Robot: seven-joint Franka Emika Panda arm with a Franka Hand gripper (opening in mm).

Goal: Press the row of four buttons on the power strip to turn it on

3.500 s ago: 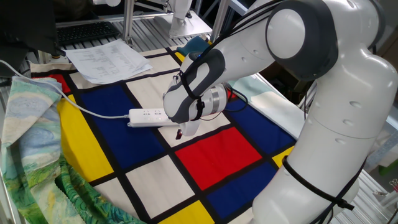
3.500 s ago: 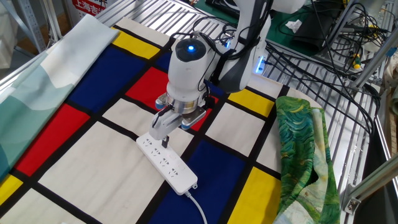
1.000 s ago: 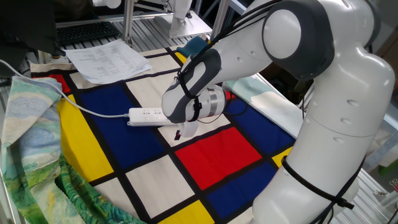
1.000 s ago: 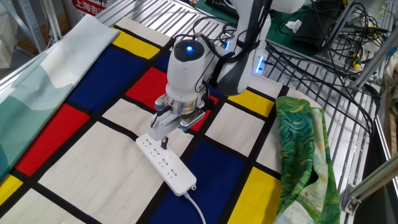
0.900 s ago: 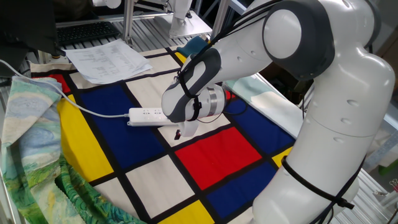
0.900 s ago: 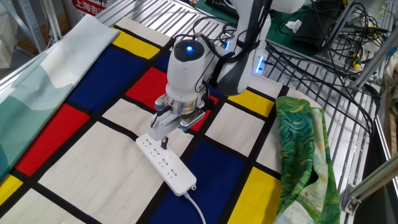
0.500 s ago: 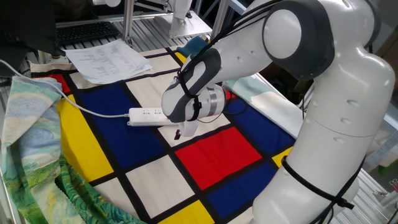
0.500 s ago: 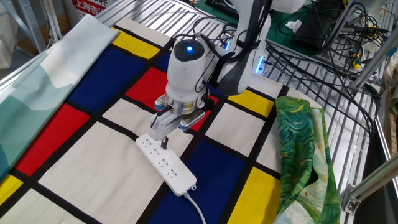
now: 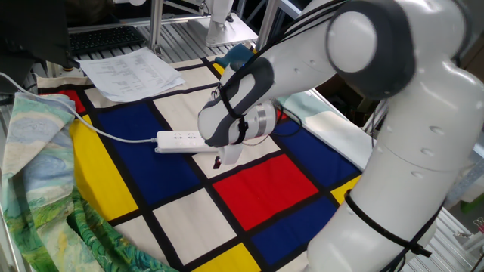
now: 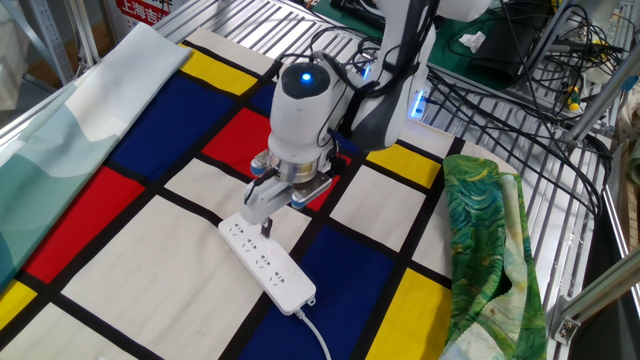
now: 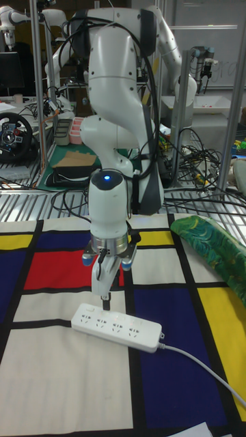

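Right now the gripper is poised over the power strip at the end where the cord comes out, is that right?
Not quite. The gripper is over the power strip, but near the end away from the cord, which leaves from the opposite end. The tall fixed view shows this.

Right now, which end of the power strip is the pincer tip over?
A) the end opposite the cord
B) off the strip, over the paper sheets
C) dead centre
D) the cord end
A: in the tall fixed view the pincer points down at the power strip near its free end, while the cord leaves from the other end.
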